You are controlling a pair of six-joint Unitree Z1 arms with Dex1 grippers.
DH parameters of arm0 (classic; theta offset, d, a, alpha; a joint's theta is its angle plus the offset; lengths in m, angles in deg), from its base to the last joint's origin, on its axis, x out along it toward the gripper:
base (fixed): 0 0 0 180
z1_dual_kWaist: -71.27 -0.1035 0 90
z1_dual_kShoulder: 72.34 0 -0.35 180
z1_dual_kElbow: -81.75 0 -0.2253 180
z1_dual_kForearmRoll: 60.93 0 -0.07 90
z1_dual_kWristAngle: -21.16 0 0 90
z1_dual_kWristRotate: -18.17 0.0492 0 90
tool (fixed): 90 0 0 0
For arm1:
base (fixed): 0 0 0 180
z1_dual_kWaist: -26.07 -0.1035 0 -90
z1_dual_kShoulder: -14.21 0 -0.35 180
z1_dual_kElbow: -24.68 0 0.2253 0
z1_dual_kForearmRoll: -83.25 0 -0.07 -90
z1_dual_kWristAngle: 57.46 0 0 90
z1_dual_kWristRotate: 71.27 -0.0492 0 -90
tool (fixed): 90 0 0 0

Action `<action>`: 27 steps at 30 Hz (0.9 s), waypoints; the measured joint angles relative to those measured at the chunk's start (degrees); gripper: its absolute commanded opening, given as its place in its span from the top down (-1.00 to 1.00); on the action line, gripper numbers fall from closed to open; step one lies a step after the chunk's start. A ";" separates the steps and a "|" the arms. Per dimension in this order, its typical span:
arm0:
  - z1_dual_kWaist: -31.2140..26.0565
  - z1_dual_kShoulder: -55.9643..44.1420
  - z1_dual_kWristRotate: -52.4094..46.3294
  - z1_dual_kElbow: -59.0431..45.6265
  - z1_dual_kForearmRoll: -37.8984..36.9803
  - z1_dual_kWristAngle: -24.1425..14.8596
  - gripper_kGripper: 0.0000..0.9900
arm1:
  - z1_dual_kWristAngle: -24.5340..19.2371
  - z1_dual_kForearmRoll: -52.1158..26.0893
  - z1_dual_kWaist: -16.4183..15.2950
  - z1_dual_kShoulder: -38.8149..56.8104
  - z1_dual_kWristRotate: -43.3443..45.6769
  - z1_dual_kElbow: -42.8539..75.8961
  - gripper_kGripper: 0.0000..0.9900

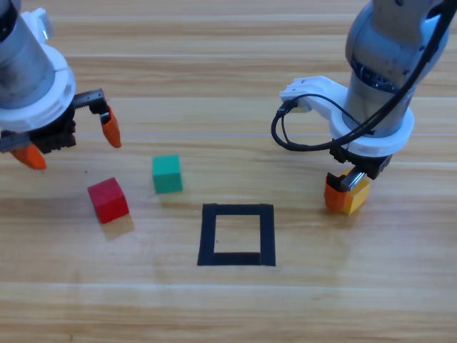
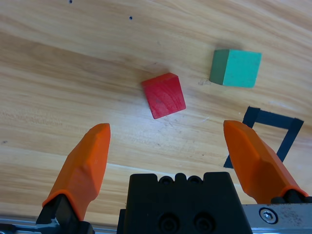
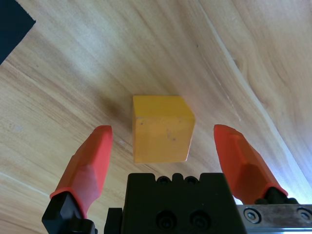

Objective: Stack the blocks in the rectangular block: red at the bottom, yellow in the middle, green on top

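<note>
Spanning pale wooden table (image 1: 214, 57), black tape outline (image 1: 236, 235), three cubes.

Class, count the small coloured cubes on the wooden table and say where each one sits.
3. The small red cube lies left of the black tape rectangle, the teal-green cube just right of red, and the yellow cube right of the rectangle between the right gripper's open jaws. None inside.

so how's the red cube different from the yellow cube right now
The red cube sits left of the black tape rectangle; the yellow cube sits to its right. The red cube lies ahead of the open left end effector, outside its jaws, while the yellow cube sits between the jaws of the open right end effector, not yet clamped. Both rest on the wooden table, outside the rectangle.
</note>
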 measured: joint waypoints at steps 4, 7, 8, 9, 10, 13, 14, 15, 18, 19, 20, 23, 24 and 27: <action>0.07 1.78 -4.17 -0.03 0.02 0.00 -1.00 | 0.56 0.23 0.13 -0.15 0.00 -0.36 -0.47; 0.10 3.28 -6.64 -0.06 0.03 -0.11 -1.00 | 1.92 0.99 0.19 -0.39 0.00 -0.65 -0.05; 0.12 3.75 -7.04 -0.07 0.04 -0.18 -1.00 | 2.01 1.36 0.19 -0.59 0.00 -0.91 0.02; 0.19 4.28 -7.86 -0.10 0.05 -0.24 -1.00 | 2.04 2.05 0.19 -0.88 0.00 -1.41 0.02; 0.27 4.76 -8.81 -0.13 0.10 -0.33 -1.00 | 2.22 2.82 0.19 -1.30 0.00 -2.00 0.11; 0.73 6.54 -9.99 -0.12 0.71 -0.64 -1.00 | 2.61 4.12 0.20 -2.07 0.00 -3.42 0.64; 0.90 7.27 -10.47 -0.12 0.87 -0.65 -1.00 | 2.65 4.28 0.20 -2.07 0.00 -3.43 0.71; 1.06 8.06 -10.93 -0.11 0.98 -0.65 -1.00 | 2.70 4.41 0.20 -2.07 0.00 -3.44 0.80; 1.62 10.66 -11.68 0.09 1.03 -0.65 -1.00 | 3.33 4.84 0.24 -2.07 0.00 -3.44 0.97; 1.75 11.30 -11.93 0.28 1.14 -0.64 -1.00 | 3.80 5.05 0.26 -2.07 0.00 -3.44 0.97; 1.90 12.04 -12.27 0.62 1.26 -0.62 -1.00 | 4.46 5.35 0.30 -2.07 0.00 -3.44 0.97; 2.27 13.24 -13.25 1.97 1.35 -0.45 -1.00 | 5.42 6.66 0.38 -1.81 0.00 -3.45 0.97; 2.35 13.50 -13.43 2.32 1.35 -0.40 -1.00 | 5.53 7.19 0.40 -1.63 0.00 -3.37 0.97; 2.51 14.01 -13.85 2.81 1.35 -0.28 -1.00 | 5.64 8.72 0.41 0.92 0.00 -2.32 0.97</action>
